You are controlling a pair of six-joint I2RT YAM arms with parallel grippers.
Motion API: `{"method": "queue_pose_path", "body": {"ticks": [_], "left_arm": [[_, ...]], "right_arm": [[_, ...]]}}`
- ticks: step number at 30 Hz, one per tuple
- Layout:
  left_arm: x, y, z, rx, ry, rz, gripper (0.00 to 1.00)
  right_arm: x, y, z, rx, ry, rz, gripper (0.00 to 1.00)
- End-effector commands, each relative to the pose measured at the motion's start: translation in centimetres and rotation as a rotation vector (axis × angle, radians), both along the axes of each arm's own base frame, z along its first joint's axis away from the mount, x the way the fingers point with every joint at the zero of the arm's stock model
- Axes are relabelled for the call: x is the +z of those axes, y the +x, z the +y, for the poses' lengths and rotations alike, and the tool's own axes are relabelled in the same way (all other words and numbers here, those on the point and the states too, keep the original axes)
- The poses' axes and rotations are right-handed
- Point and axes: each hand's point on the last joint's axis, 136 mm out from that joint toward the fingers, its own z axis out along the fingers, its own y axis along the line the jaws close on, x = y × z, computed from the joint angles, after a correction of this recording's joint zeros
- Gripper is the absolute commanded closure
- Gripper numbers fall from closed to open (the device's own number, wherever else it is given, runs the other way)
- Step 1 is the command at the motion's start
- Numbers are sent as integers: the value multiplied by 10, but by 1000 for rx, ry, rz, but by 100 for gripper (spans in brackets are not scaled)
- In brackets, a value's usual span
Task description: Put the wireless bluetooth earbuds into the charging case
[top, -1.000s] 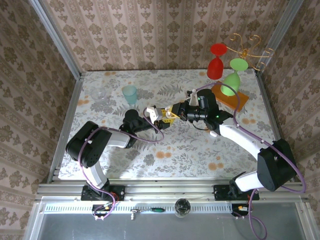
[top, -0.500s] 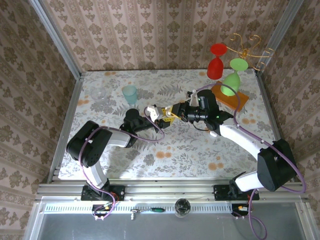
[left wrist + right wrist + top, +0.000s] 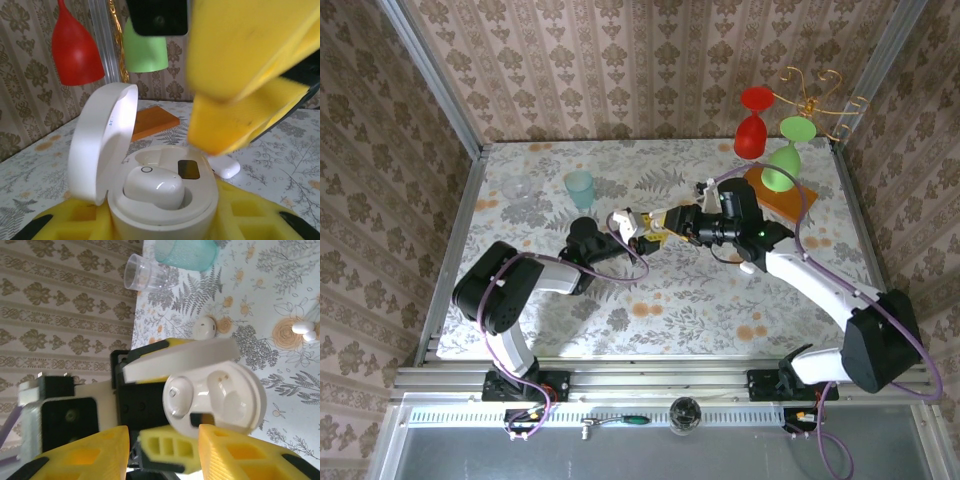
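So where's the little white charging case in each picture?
Top external: the charging case is tiny, about mid-picture.
Left wrist: the charging case sits bottom centre, lid open to the left.
Right wrist: the charging case is right of centre, lid above it.
Shared landmark: the earbud seated inside, also seen in right wrist.

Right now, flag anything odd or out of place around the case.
Nothing damaged or spilled. The open white pebble-shaped plastic charging case in the left claw holds one tiny white plastic earbud; its other well is empty, and a second earbud lies loose on the floral table behind.
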Motion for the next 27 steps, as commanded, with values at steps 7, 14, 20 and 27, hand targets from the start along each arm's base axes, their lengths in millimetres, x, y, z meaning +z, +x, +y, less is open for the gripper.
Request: {"method": "queue_pose_path", "body": {"ticks": [7,14,20,27], "left_arm": [[30,18,52,139,-48,-84,82],[38,17,99,250,-67,-80,82],[48,0,116,275,-91,-95,82],[53,-9,119,272,-108,-99,82]], "right_arm": [[-15,-11,-39,-80,-180,-116,53],[-76,24,-28,-66,-316,-6,53],[-132,57,-1,58,-424,71,50],[-174,85,27,139,-424,140,48]]}}
